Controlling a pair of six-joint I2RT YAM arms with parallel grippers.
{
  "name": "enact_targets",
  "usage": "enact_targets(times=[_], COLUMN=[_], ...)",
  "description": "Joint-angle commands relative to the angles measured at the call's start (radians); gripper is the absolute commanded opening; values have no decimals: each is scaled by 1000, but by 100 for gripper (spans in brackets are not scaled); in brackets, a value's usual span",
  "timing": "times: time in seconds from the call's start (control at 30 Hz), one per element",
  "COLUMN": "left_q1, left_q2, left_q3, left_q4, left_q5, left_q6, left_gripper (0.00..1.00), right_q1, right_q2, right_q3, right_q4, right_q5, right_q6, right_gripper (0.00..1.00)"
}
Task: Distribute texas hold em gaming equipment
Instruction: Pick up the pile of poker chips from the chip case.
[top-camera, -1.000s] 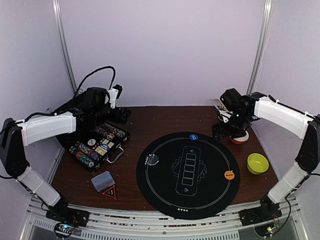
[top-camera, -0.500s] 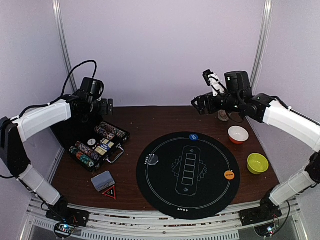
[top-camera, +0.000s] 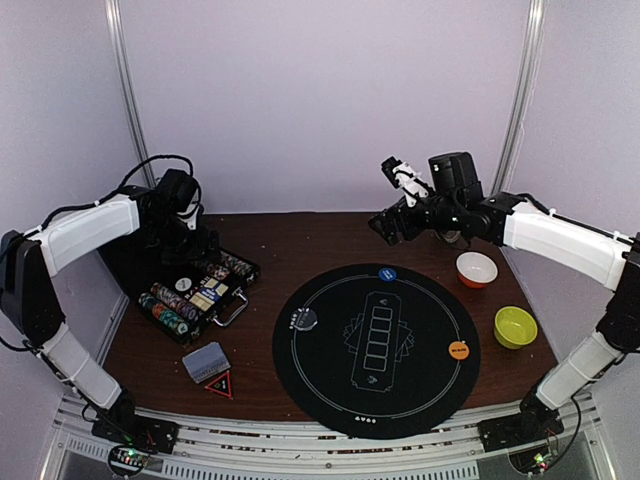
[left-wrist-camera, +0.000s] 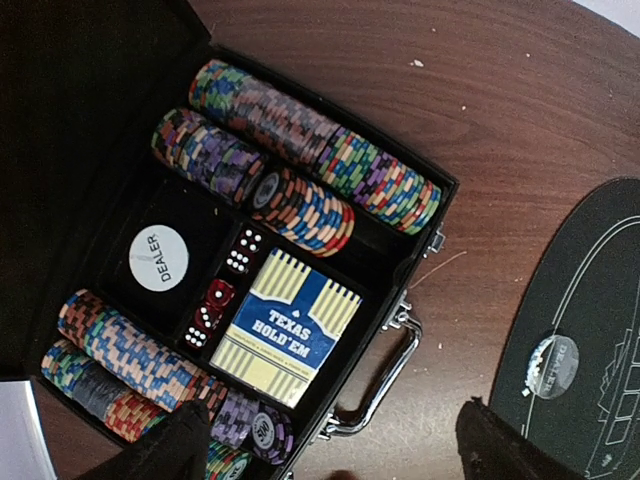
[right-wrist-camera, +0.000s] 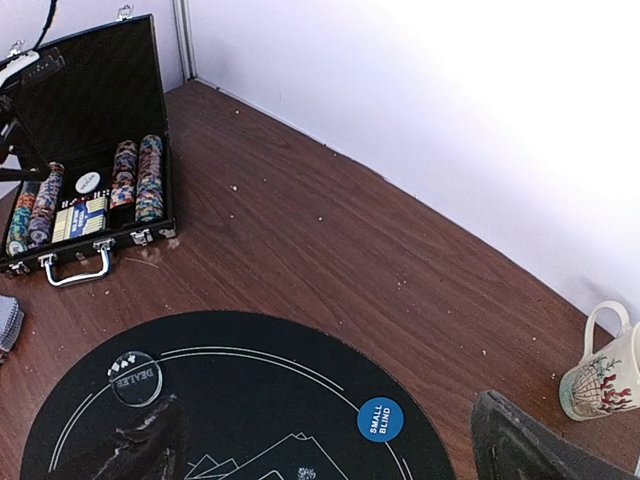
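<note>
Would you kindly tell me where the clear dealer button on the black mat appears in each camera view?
Top external: the clear dealer button sits at the left edge of the black mat.
Left wrist: far right, low.
Right wrist: lower left.
Shared landmark: the chrome handle of the chip case, facing the button in every view.

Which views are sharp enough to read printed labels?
Left wrist: crisp; the white round DEALER button and blue-and-cream TEXAS HOLD'EM card box read clearly. Right wrist: blue round SMALL BLIND button legible, back wall blown out white. Top external: print too small to read.
</note>
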Motion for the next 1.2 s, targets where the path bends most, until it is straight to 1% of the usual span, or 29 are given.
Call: enact_targets(times=[0.0,0.1,0.23,0.4,0.5,0.67,0.8,0.87,0.97,1.07,1.1,1.17], left_q1=[69,70,70,70,70,78,101,108,108,92,84,82], left_q2=[46,50,23,12,36,99,110,103,114,149,160,168], left_q3=[-17,-45,-78,-78,-45,18,27,16,22,36,28,-3], left_q4=[0,13,4,-9,-21,-84,-99,-106,-193,-299,-312,-320], left_q5=[205,264,286,245,216,123,92,69,-23,-56,-70,-95], left_q6=[24,21,22,23,36,63,52,53,67,78,84,79], left_gripper=[85,84,84,85,84,84,83,72,54,47,44,42], right_q1=[-9,-10,-11,-11,-13,-13,-14,-14,-16,-17,-17,-19], right_q2=[5,-1,4,13,11,2,7,7,8,11,13,21], right_q3=[14,0,2,10,7,-5,-3,-3,-8,-12,-11,-4], right_q4=[-15,-11,-7,-13,-13,-13,-13,-13,-9,0,2,-2], right_q5=[-26,-38,-53,-69,-69,-61,-62,-63,-61,-69,-72,-75], right_q6=[-39,-45,-42,-39,-41,-53,-58,-62,-65,-63,-62,-59], right_gripper=[100,100,100,100,100,100,100,100,100,100,100,100])
